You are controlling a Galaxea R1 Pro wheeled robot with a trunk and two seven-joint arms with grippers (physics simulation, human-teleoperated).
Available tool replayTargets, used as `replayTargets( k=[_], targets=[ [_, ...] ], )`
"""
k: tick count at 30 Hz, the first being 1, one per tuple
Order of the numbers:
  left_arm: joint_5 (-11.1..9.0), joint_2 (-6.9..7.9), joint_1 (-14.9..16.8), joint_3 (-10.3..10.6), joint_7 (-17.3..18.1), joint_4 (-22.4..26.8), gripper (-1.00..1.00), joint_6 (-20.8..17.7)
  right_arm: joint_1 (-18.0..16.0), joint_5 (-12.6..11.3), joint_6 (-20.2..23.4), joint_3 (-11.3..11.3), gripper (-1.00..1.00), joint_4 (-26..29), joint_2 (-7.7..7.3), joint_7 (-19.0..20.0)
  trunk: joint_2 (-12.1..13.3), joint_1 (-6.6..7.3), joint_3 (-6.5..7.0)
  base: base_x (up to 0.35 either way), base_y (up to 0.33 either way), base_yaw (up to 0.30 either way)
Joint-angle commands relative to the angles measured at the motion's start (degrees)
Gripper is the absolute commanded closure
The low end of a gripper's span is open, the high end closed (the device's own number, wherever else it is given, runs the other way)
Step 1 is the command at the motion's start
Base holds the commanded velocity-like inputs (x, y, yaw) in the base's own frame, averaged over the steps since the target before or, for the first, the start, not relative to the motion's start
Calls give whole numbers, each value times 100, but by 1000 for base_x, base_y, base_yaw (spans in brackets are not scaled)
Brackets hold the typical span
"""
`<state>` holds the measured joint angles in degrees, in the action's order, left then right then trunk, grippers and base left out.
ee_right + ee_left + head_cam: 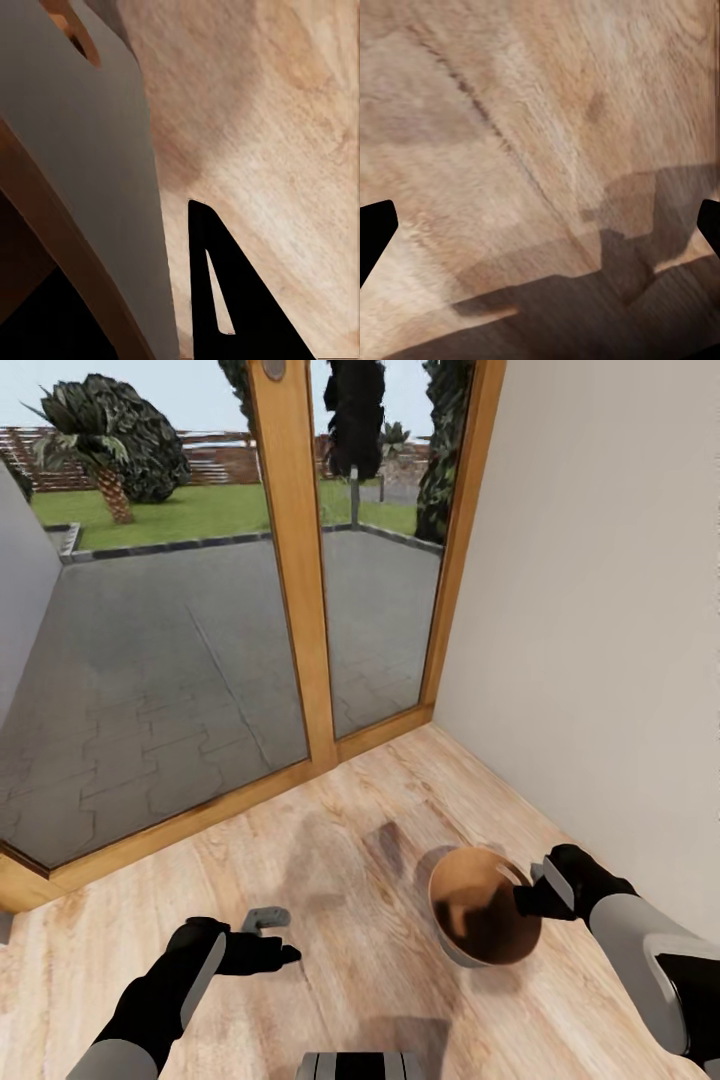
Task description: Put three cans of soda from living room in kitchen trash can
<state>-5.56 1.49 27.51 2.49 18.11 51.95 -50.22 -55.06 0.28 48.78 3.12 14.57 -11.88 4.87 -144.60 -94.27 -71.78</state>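
The trash can (480, 905) is a small pale grey bucket with a coppery brown inside. It hangs tilted over the wood floor with its opening towards me and nothing visible inside. My right gripper (530, 895) is shut on its right rim. In the right wrist view one black finger (240, 300) lies outside the grey wall of the trash can (82, 165). My left gripper (270, 935) stands open above bare floor, empty, with its fingertips (375, 232) far apart. The soda cans are out of view.
Wood-framed glass doors (295, 560) stand straight ahead, with a paved patio and lawn beyond them. A white wall (600, 610) closes the right side and meets the doors in a corner. Light wood floor (350, 980) runs under both arms. My base (358, 1065) shows at the lower edge.
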Motion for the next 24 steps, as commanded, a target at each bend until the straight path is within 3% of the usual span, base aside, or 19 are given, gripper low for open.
replayTargets(
  k=[1,24],
  targets=[
    [3,0,0,27,0,0,-100,0,8,10,-1,-13,100,-10,2,5,2,2,22,0,0,0],
    [3,0,0,58,-3,0,-100,3,82,14,-16,-6,100,-20,-6,22,33,61,532,0,0,0]
  ],
)
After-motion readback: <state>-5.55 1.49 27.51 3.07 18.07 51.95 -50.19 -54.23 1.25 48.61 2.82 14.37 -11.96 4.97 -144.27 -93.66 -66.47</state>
